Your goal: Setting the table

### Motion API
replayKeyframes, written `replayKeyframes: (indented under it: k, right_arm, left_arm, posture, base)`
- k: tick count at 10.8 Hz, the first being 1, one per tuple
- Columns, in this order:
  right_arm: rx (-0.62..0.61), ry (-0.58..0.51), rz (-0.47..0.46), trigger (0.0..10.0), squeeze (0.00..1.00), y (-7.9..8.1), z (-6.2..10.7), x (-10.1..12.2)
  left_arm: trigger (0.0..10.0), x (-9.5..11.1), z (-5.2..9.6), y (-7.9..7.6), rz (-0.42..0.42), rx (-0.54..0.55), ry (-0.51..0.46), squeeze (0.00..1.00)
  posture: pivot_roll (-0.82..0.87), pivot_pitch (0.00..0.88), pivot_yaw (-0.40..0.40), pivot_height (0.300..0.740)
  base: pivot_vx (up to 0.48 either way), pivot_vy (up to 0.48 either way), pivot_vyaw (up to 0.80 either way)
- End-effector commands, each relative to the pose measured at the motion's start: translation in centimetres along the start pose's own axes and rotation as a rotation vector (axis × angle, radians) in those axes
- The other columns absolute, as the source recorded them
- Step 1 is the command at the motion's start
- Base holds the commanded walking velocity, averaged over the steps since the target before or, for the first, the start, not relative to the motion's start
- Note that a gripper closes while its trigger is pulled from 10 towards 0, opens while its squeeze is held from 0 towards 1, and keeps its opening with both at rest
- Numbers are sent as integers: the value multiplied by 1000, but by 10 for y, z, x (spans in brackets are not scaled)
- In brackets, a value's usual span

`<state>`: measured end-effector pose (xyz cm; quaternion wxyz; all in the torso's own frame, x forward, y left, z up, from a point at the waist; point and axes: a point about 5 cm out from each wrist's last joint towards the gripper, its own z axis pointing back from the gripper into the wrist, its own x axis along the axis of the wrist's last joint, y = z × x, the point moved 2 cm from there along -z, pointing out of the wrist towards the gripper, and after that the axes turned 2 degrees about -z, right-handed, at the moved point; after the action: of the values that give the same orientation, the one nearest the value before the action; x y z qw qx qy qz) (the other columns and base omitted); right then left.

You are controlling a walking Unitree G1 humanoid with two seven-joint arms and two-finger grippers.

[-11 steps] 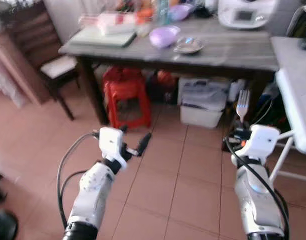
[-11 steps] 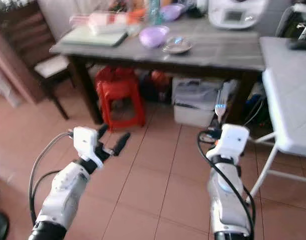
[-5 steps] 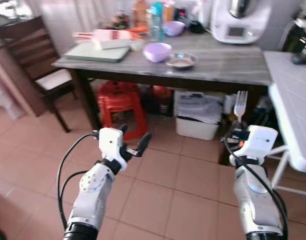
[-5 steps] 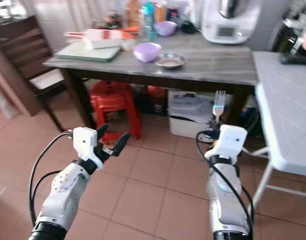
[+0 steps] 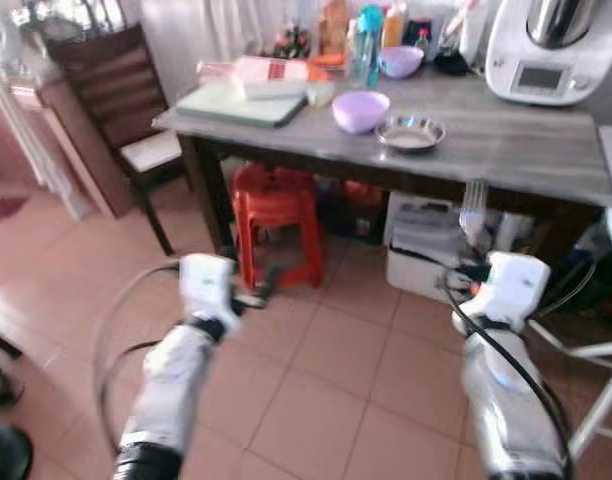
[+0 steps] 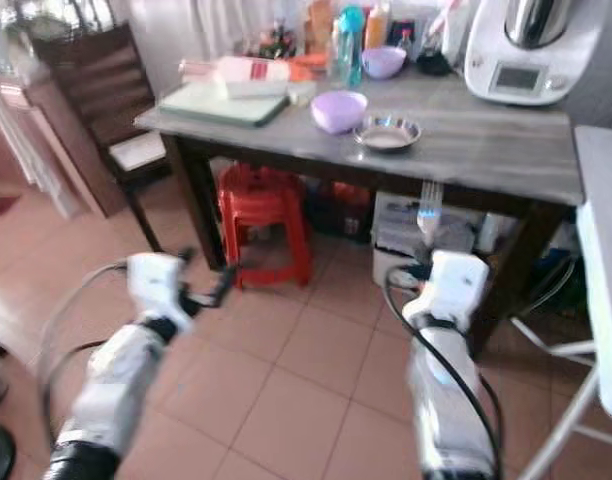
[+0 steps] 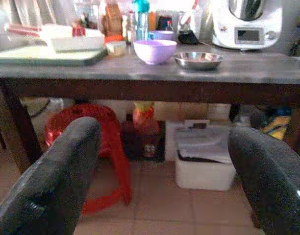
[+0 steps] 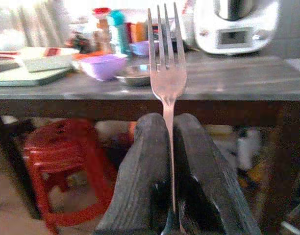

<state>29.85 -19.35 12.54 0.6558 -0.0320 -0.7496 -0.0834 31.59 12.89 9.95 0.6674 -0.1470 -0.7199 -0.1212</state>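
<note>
My right gripper (image 8: 168,142) is shut on a metal fork (image 8: 166,63), tines up; the fork (image 5: 472,209) stands upright in front of the dark wooden table (image 5: 526,165). On the table sit a lilac bowl (image 5: 360,111) and a small steel dish (image 5: 410,133). My left gripper (image 5: 254,293) is held out high over the tiled floor, open with nothing between its fingers (image 7: 62,166). Both grippers are short of the table's front edge.
A red plastic stool (image 5: 274,220) and white storage bins (image 5: 426,255) sit under the table. A wooden chair (image 5: 116,120) stands at its left end. A white kitchen machine (image 5: 551,50), bottles (image 5: 366,35) and a green board (image 5: 241,103) crowd the tabletop. A white table leg (image 5: 596,400) is at right.
The view has shifted: the table now sits more to the right and closer. The fork stays clamped upright in my right gripper. My left gripper is still open.
</note>
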Motion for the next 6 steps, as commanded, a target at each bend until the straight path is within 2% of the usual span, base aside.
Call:
replayKeyframes:
  k: [1,2,4,6]
  right_arm:
    - [-4,-23,25,10000,0,-5,4,8]
    - [33,-29,57,10000,0,-1,19,10]
    - [70,-32,101,10000,0,-1,42,16]
    - [42,-16,94,10000,0,-4,50,14]
  left_arm:
    - [10000,-5,2,0,-21,8,19,0]
    - [10000,-9,11,10,-35,42,38,0]
    - [10000,-12,22,18,-50,73,50,0]
    - [10000,-15,25,16,-47,72,59,0]
  posture:
    - [-1,0,50,740]
    - [5,0,54,740]
    - [3,0,58,740]
    - [-3,0,65,740]
  base:
    - [281,0,0]
    - [266,0,0]
    - [253,0,0]
    - [253,0,0]
